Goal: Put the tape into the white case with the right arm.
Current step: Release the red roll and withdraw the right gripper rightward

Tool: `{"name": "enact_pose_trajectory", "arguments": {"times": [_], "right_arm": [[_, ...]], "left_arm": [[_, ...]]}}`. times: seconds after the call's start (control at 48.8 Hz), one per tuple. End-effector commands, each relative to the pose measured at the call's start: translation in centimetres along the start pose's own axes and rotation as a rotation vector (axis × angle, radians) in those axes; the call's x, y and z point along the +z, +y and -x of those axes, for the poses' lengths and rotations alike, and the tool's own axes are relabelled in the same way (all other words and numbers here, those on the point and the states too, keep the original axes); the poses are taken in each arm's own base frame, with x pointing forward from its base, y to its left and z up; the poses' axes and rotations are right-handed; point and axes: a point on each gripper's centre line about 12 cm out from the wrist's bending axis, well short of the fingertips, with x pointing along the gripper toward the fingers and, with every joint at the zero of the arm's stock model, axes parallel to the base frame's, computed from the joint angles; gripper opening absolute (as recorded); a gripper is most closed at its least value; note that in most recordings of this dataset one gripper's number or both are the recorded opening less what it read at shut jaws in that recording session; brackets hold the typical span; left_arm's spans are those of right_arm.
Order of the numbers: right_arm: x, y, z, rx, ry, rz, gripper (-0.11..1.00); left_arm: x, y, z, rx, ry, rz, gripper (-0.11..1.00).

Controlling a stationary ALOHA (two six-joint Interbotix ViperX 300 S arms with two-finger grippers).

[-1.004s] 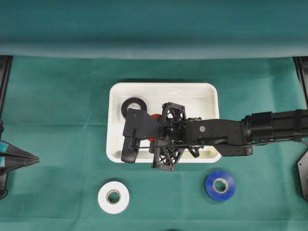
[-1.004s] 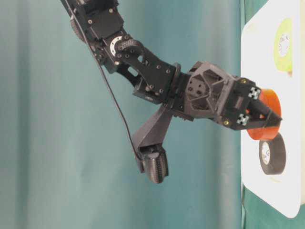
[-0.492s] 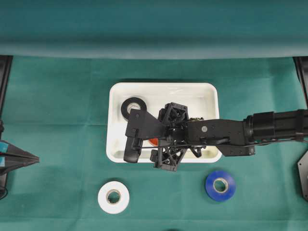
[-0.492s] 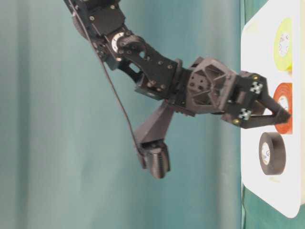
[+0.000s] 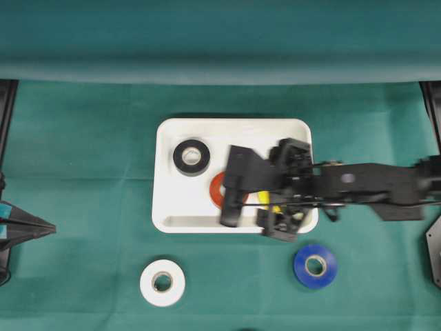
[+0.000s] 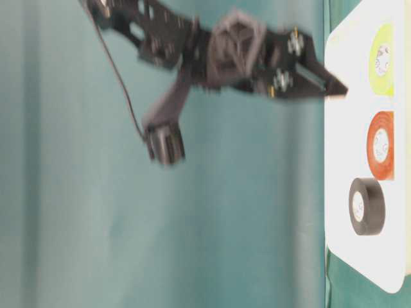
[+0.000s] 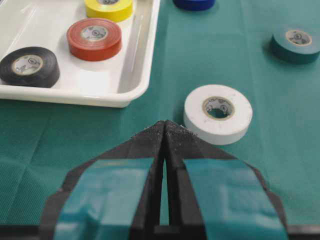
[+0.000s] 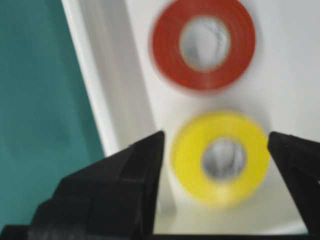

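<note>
Red roll released, your right gripper [image 8: 215, 150] is lifting away.
Its fingers are now standing apart and empty; the red tape [image 5: 218, 190] is lying flat in the case [image 5: 165, 207], beyond the fingertips. Left gripper [image 7: 165, 131] is sitting pinched together.

Red tape [image 5: 217, 190] lies flat inside the white case [image 5: 165, 207] (seemingly beside black [image 5: 191, 156] and yellow rolls [image 7: 108, 8]).

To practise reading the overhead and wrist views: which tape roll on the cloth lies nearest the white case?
The blue roll, just below the white case's right corner; the white roll lies farther.
</note>
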Motion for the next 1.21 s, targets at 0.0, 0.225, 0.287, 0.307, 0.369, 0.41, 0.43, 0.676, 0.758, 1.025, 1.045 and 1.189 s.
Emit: {"name": "enact_pose_trajectory", "arguments": {"times": [0.0, 0.225, 0.287, 0.307, 0.369, 0.41, 0.43, 0.676, 0.758, 1.025, 1.045, 1.189], "right_arm": [[-0.9, -0.7, 2.0, 0.011, -0.047, -0.008, 0.5], [-4.7, -1.4, 3.6, 0.059, -0.129, -0.003, 0.5], [-5.5, -1.5, 4.0, 0.076, -0.161, -0.003, 0.5], [-5.8, -1.5, 4.1, 0.083, -0.172, -0.002, 0.5], [-6.9, -1.7, 4.5, 0.097, -0.201, -0.001, 0.5], [-7.9, -1.9, 4.7, 0.109, -0.222, -0.002, 0.5], [-8.3, -1.9, 4.8, 0.113, -0.231, -0.001, 0.5], [-12.5, -2.8, 6.8, 0.174, -0.383, -0.014, 0.5], [-14.0, -3.1, 7.7, 0.2, -0.46, -0.02, 0.5], [-18.3, -3.8, 8.3, 0.233, -0.584, -0.03, 0.5], [-18.5, -3.9, 8.3, 0.234, -0.587, -0.03, 0.5], [-19.1, -4.0, 8.5, 0.239, -0.621, -0.031, 0.5]], "left_arm": [[0.6, 0.0, 0.0, 0.001, -0.015, 0.002, 0.0], [0.5, 0.0, 0.0, 0.001, -0.014, 0.0, 0.0], [0.5, 0.0, 0.0, 0.003, -0.014, 0.001, 0.0], [0.5, 0.0, 0.0, 0.001, -0.014, 0.0, 0.0], [0.6, 0.0, 0.0, 0.001, -0.017, -0.001, 0.0], [0.6, 0.0, 0.0, 0.001, -0.015, -0.001, 0.0], [0.6, 0.0, 0.0, 0.001, -0.015, -0.001, 0.0], [0.6, 0.0, 0.0, 0.001, -0.017, -0.003, 0.0], [0.6, 0.0, 0.0, 0.001, -0.015, -0.003, 0.0], [0.6, 0.0, 0.0, 0.003, -0.015, -0.004, 0.0], [0.6, 0.0, 0.0, 0.003, -0.015, -0.004, 0.0], [0.7, 0.0, 0.0, 0.004, -0.017, -0.004, 0.0]]}}
